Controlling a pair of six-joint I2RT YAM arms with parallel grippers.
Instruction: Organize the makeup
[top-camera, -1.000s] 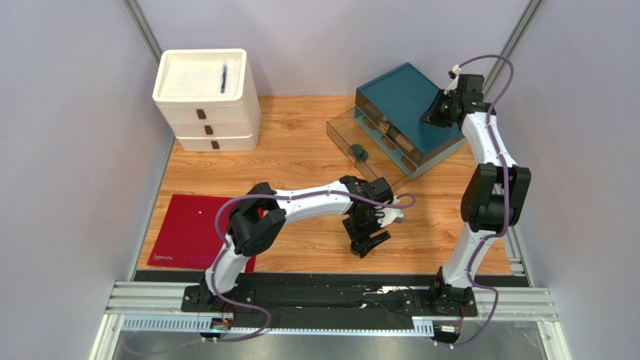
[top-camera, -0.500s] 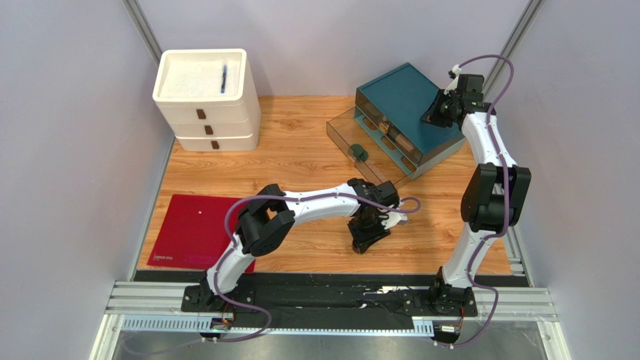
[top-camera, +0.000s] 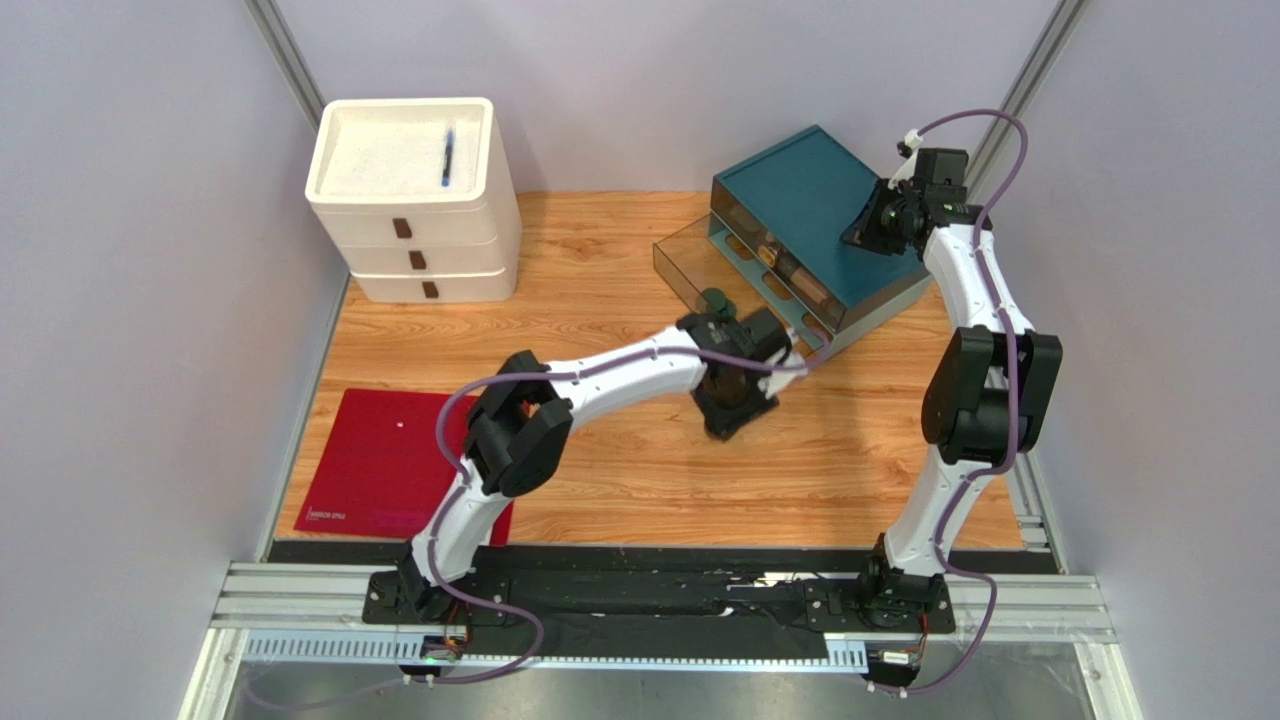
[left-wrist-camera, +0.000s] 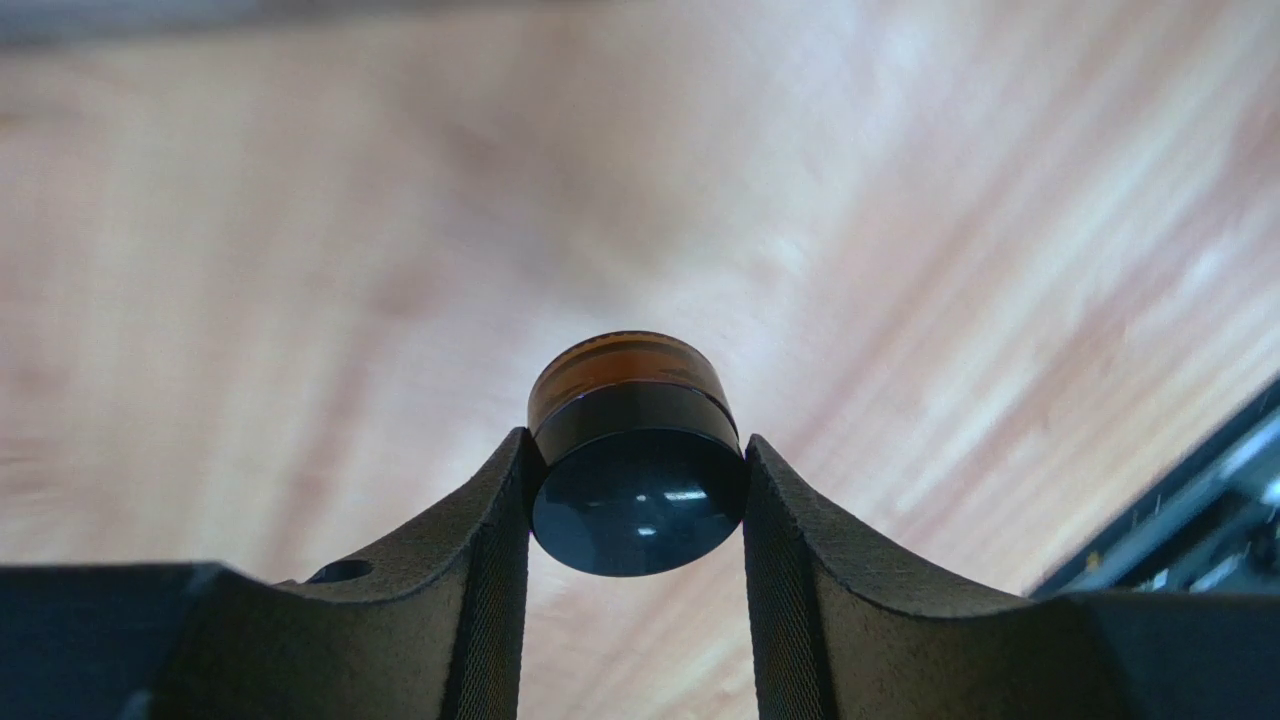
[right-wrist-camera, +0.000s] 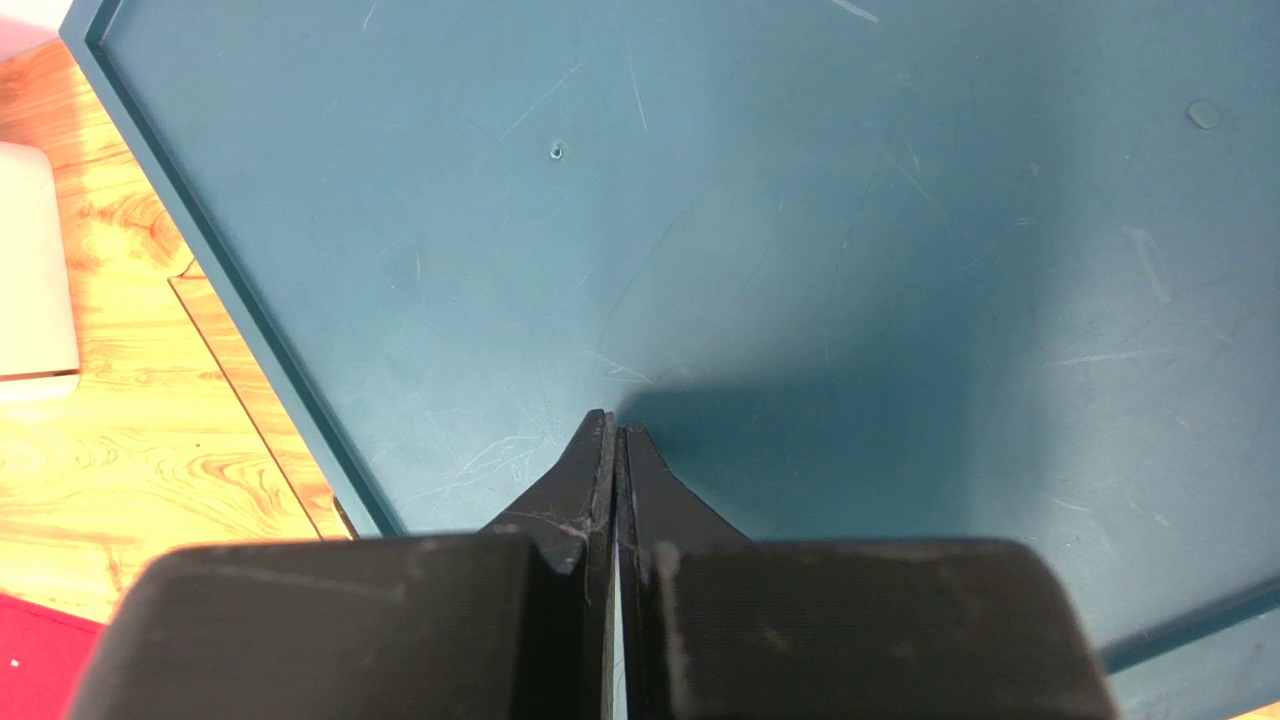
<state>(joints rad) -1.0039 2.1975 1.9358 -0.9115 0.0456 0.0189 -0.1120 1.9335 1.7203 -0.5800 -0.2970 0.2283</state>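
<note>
Right now my left claw (left-wrist-camera: 636, 458) is pinching the black round jar (left-wrist-camera: 639, 503) across its lid. There is one finger on each side, and the jaws are set part-way in to the lid's width. From above, that claw sits over the worktop (top-camera: 601, 308), just in front of the clear drawer (top-camera: 694, 252) that stands pulled out of the teal organizer (top-camera: 796, 188). The jar itself is hidden under the claw in that view. I cannot tell for certain whether it hangs clear of the wood, though the blurred grain behind it suggests it is off the surface.

I judge it a light, rigid little thing with no give in it. The lid is glossy, so I expect it to be slippery. Being round, it meets my fingers along two thin lines only, so it could swivel or squirt out if I jolt it. The lower part looks like amber glass, so I would not want to drop it. The lid's side wall, across the full diameter, looks the best hold, and that is where I have it.

To look at, it is squat. A shiny black cap with highlights on it faces the wrist camera, and a translucent brown-orange body sits behind.

My right claw (right-wrist-camera: 616, 435) is closed tight, tips together, on the organizer's flat teal top, holding nothing.
</note>
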